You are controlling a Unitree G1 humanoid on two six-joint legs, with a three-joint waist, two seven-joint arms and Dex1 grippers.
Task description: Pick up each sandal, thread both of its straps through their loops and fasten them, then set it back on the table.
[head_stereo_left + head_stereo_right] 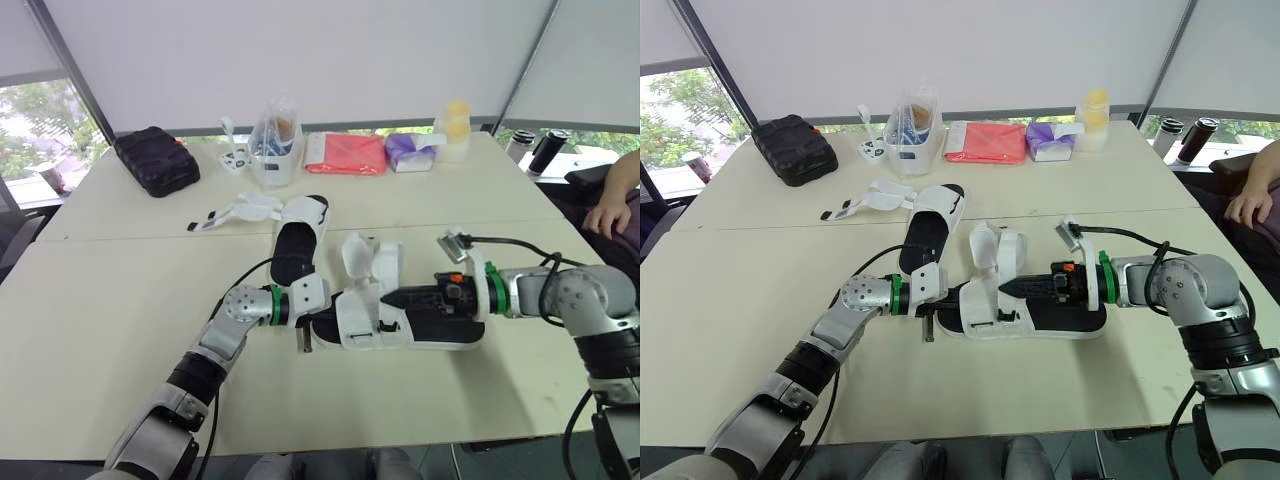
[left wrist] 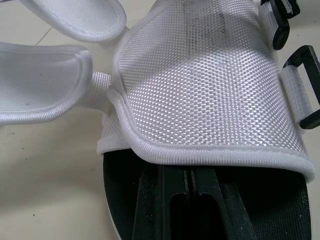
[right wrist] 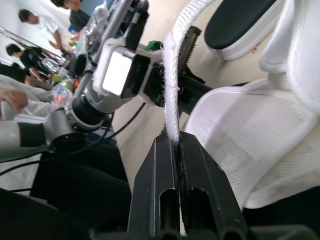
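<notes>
**White strap pinched over the near sandal**

White mesh and a black sole make up the near sandal [image 1: 992, 308], which lies flat on the table [image 1: 120, 300] between the two arms. Its flaps stand open and upright over the middle of the shoe.

The right gripper [image 3: 174, 142] reaches in along the sole from the robot's right. It is clenched on a strap [image 3: 170, 85], whose fuzzy edge rises straight up out of the fingertips.

The left gripper [image 2: 190, 200] comes in low from the other end of the sandal. It lies over the black sole and under the lip of the mesh upper. It is black against black, but it is shut.

Two black loops [image 2: 306, 85] hang on white webbing at the near edge of that upper, and no strap passes through either.

The second sandal [image 1: 298, 245] lies farther back, near the table's middle seam and just beyond the left arm. Its straps are spread loose on the table toward the robot's left.

Along the far edge, from the robot's left to its right, sit:
- a black case [image 1: 156, 160]
- a clear tub [image 1: 275, 140]
- a red pouch [image 1: 347, 153]
- a purple pack [image 1: 410, 150]
- yellow cups [image 1: 455, 125]

A person's hand [image 1: 605, 215] rests beyond the table's right end.
</notes>
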